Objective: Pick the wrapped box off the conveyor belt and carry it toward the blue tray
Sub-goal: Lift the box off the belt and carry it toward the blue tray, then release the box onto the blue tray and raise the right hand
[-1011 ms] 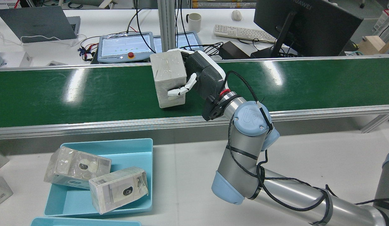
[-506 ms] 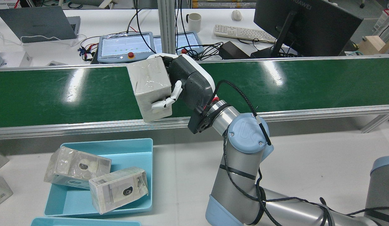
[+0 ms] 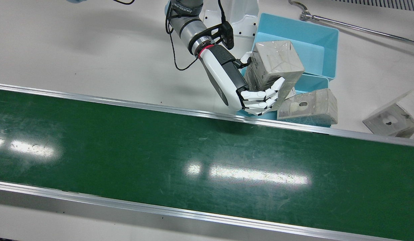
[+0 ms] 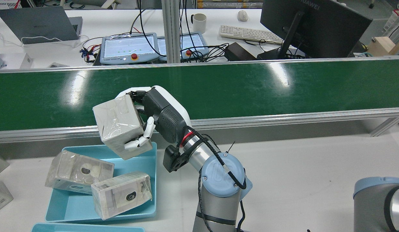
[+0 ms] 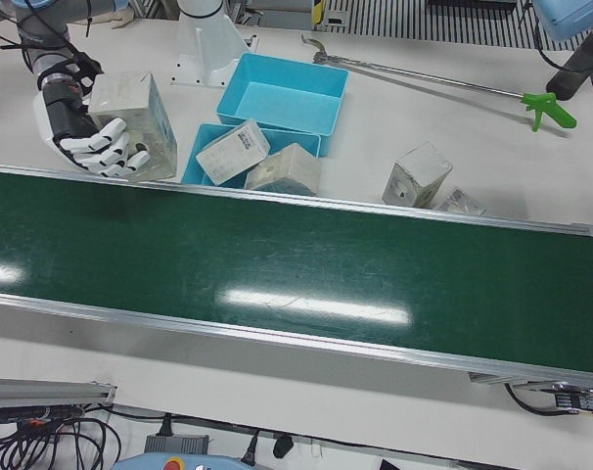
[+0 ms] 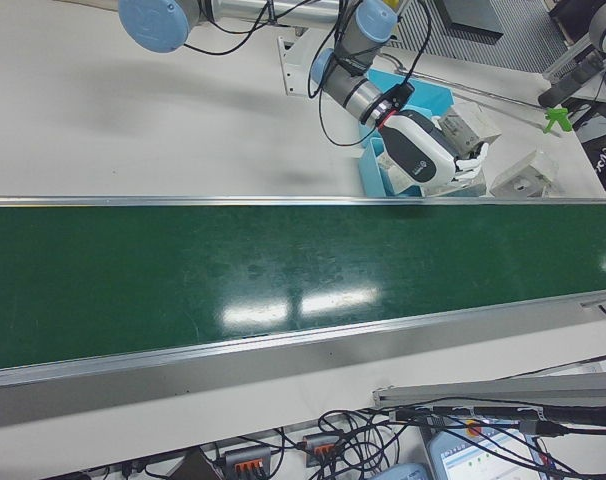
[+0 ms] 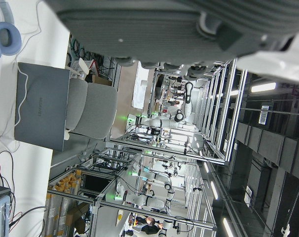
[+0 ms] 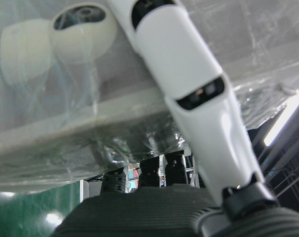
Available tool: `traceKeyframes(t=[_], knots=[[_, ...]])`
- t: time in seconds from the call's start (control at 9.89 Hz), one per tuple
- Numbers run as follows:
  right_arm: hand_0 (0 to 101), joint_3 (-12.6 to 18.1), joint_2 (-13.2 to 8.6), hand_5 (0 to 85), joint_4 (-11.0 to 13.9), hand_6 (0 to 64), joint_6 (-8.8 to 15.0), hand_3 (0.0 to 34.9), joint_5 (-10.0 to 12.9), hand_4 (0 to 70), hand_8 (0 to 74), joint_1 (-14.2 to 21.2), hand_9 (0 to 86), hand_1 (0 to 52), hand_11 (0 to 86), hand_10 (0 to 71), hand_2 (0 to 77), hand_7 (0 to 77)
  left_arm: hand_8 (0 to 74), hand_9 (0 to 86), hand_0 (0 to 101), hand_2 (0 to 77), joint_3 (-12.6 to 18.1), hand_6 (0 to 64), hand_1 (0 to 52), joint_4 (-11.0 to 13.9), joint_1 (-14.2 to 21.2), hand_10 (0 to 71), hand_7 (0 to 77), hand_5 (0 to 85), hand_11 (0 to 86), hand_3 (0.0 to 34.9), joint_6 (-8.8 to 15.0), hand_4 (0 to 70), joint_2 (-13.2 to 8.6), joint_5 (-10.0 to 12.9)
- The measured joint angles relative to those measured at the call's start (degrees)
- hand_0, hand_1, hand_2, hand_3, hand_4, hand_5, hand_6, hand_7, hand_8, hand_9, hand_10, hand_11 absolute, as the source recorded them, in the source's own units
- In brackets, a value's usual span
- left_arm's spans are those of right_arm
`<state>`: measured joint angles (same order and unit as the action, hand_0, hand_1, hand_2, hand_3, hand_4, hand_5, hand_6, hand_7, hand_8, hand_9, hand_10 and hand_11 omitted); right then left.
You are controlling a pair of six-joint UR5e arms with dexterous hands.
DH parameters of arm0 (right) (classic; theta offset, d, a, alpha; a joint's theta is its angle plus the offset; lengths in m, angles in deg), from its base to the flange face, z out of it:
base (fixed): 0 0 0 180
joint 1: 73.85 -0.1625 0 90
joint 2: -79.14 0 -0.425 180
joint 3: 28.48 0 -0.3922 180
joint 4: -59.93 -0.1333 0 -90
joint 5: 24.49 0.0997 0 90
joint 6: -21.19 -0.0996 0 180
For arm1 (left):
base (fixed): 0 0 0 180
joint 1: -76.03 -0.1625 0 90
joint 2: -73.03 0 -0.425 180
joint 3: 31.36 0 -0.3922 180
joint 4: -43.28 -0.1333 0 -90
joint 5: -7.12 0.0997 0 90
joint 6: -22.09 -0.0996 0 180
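My right hand [image 4: 157, 117] is shut on the wrapped box [image 4: 117, 125], a grey carton in clear film. It holds the box tilted in the air, off the green conveyor belt [image 4: 251, 87], above the far edge of the blue tray [image 4: 73, 203]. In the front view the hand [image 3: 233, 80] holds the box [image 3: 274, 65] over the tray [image 3: 310, 83], fingers [image 3: 260, 98] wrapped round its side. The right hand view shows the box [image 8: 90, 98] close up. The left hand view shows part of my left hand's palm [image 7: 179, 29] and, mostly, the lab beyond it.
Two wrapped boxes [image 4: 78, 172] [image 4: 122, 193] lie in the tray. A second blue tray [image 3: 294, 33] stands behind it. Loose wrapped boxes [image 3: 391, 115] lie on the table beside the trays. A reach tool [image 5: 531, 96] lies at the back.
My right hand has carried the box off the belt, toward the near side and to the left, and brought it over the blue tray's far edge. The box has tilted more.
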<state>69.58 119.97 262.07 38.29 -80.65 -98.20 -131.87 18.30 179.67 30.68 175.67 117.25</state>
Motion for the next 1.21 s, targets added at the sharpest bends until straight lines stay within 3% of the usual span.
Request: traceKeyframes(t=[0.2, 0.3, 0.4, 0.51, 0.61, 0.71, 0.81, 0.91, 1.01, 1.11, 1.21], knots=[[56, -3.1, -0.7, 30.5, -2.7, 38.7, 0.7, 2.6, -0.2, 56.2, 28.9, 1.9, 67.6, 1.1, 38.7, 42.0, 34.4, 47.5, 0.5, 0.0, 0, 1.1, 0.0, 0.0, 0.0, 0.0, 0.0, 0.5, 0.5, 0.5, 0.0, 0.0, 0.0, 0.0, 0.0, 0.0], [56, -4.2, -0.8, 34.4, -3.9, 38.7, 0.8, 2.6, -0.6, 51.8, 28.9, 2.6, 67.6, 1.1, 38.7, 42.0, 34.4, 47.5, 0.5, 0.0, 0, 1.1, 0.0, 0.0, 0.0, 0.0, 0.0, 0.5, 0.5, 0.5, 0.0, 0.0, 0.0, 0.0, 0.0, 0.0], [56, -4.7, -0.9, 34.4, -4.7, 38.7, 0.9, 2.6, -0.9, 51.8, 28.9, 3.1, 67.6, 1.1, 38.7, 42.0, 34.4, 47.5, 0.5, 0.0, 0, 1.1, 0.0, 0.0, 0.0, 0.0, 0.0, 0.5, 0.5, 0.5, 0.0, 0.0, 0.0, 0.0, 0.0, 0.0], [56, -4.8, -0.9, 41.5, -5.0, 35.5, 0.9, 2.6, -1.3, 43.6, 28.9, 3.3, 67.6, 1.1, 38.7, 42.0, 34.4, 50.2, 0.5, 0.0, 0, 0.5, 0.0, 0.0, 0.0, 0.0, 0.0, 0.5, 0.5, 1.1, 0.0, 0.0, 0.0, 0.0, 0.0, 0.0], [56, -4.6, -1.1, 38.2, -5.2, 30.5, 0.8, 2.6, -1.8, 36.0, 23.5, 3.4, 63.8, 2.7, 36.5, 37.1, 30.5, 47.5, 0.5, 0.0, 0, 0.5, 0.0, 0.0, 0.0, 0.0, 0.0, 0.5, 0.5, 1.1, 0.0, 0.0, 0.0, 0.0, 0.0, 0.0], [56, -4.2, -1.2, 38.2, -5.3, 30.5, 0.7, 2.6, -2.3, 36.0, 23.5, 3.5, 63.8, 2.7, 36.5, 37.1, 30.5, 47.5, 0.5, 0.0, 0, 1.1, 0.0, 0.0, 0.0, 0.0, 0.0, 0.5, 0.5, 1.1, 0.0, 0.0, 0.0, 0.0, 0.0, 0.0], [68, -4.0, -1.3, 21.3, -5.3, 16.4, 0.7, 1.0, -2.5, 17.5, 6.5, 3.5, 53.5, 27.8, 22.9, 18.5, 11.4, 36.0, 0.5, 0.0, 0, 1.1, 0.0, 0.0, 0.0, 0.0, 0.0, 0.5, 0.5, 0.5, 0.0, 0.0, 0.0, 0.0, 0.0, 0.0], [68, -3.8, -1.3, 13.6, -5.3, 7.6, 0.7, 4.0, -2.7, 14.7, 0.0, 3.5, 42.0, 28.4, 14.7, 7.6, 9.3, 26.2, 0.5, 0.0, 0, 1.1, 0.0, 0.0, 0.0, 0.0, 0.0, 0.5, 0.5, 0.5, 0.0, 0.0, 0.0, 0.0, 0.0, 0.0], [68, -3.7, -1.3, 13.6, -5.3, 7.6, 0.7, 4.0, -2.7, 14.7, 0.0, 3.5, 42.0, 28.4, 14.7, 7.6, 9.3, 26.2, 0.5, 0.0, 0, 1.1, 0.0, 0.0, 0.0, 0.0, 0.0, 0.0, 0.5, 1.1, 0.0, 0.0, 0.0, 0.0, 0.0, 0.0], [55, -3.4, -1.3, 17.5, -5.3, 7.6, 0.6, 10.1, -2.8, 16.9, 0.0, 3.5, 10.9, 16.9, 1.6, 0.0, 7.6, 23.5, 0.5, 0.0, 0, 1.1, 0.0, 0.0, 0.0, 0.0, 0.0, 0.0, 0.5, 1.1, 0.5, 0.0, 0.0, 0.0, 0.0, 0.0], [55, -2.3, -1.2, 17.5, -5.3, 7.6, 0.5, 10.1, -2.8, 16.9, 0.0, 3.3, 10.9, 16.9, 1.6, 0.0, 7.6, 23.5, 0.5, 0.0, 0, 0.5, 0.0, 0.0, 0.0, 0.0, 0.0, 0.0, 0.5, 1.1, 0.5, 0.0, 0.0, 0.0, 0.0, 0.0]])
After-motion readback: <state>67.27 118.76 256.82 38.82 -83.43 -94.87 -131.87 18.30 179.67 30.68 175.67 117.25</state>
